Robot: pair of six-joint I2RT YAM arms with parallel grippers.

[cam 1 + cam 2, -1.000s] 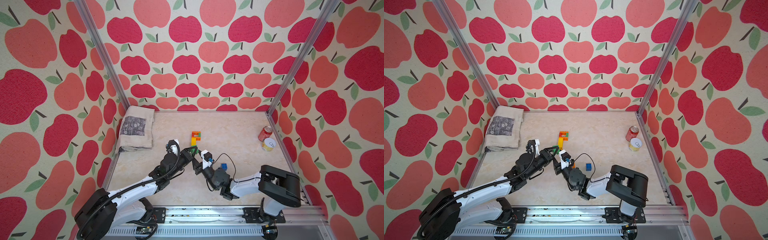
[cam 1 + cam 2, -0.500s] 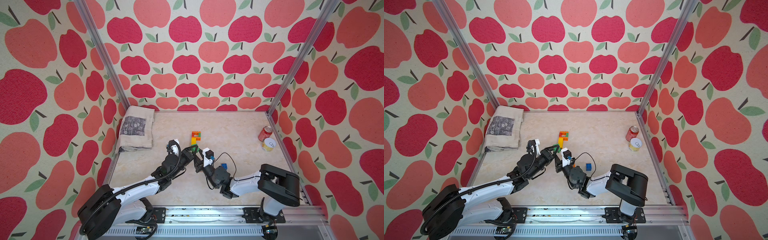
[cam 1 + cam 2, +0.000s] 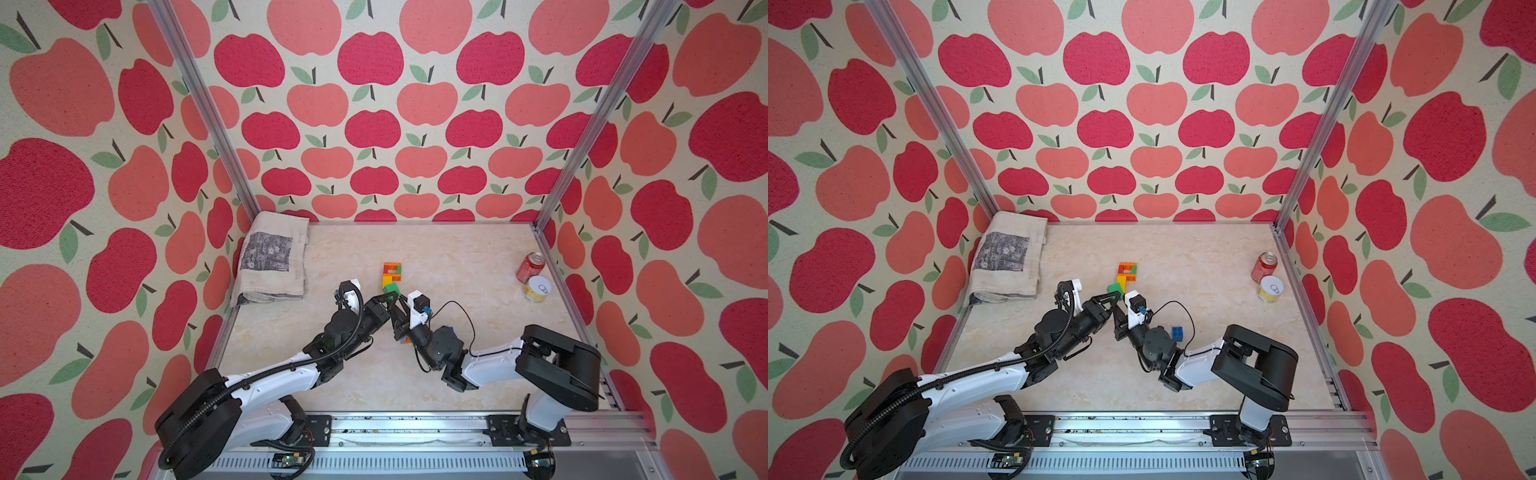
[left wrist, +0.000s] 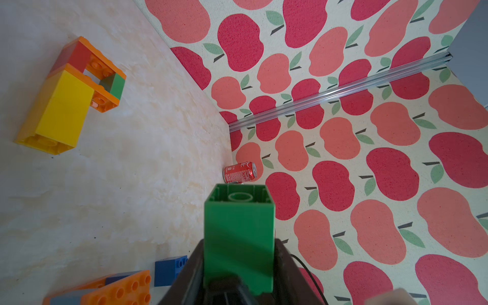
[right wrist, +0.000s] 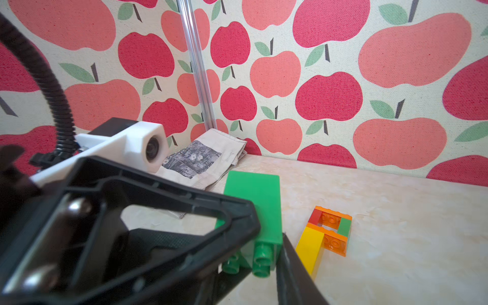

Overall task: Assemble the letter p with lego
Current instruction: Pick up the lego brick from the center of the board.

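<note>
Left wrist view: the left gripper [image 4: 239, 245] is opening around a green brick [image 4: 239, 219], apparently lifted off the tabletop [image 4: 132, 158]. The right gripper [image 3: 398, 312] crowds close, and its jaws are closed on the same brick. Mid-table lies the part-built P [image 4: 76, 87], a loop with a short yellow stem. A blue brick [image 4: 169, 270] and orange bricks [image 4: 118, 290] wait nearer the front edge.

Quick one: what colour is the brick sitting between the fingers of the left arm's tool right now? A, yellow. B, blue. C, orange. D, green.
D: in the left wrist view the green brick sits between the fingers of the left tool, while the blue brick lies apart from it, outside the grip.
</note>
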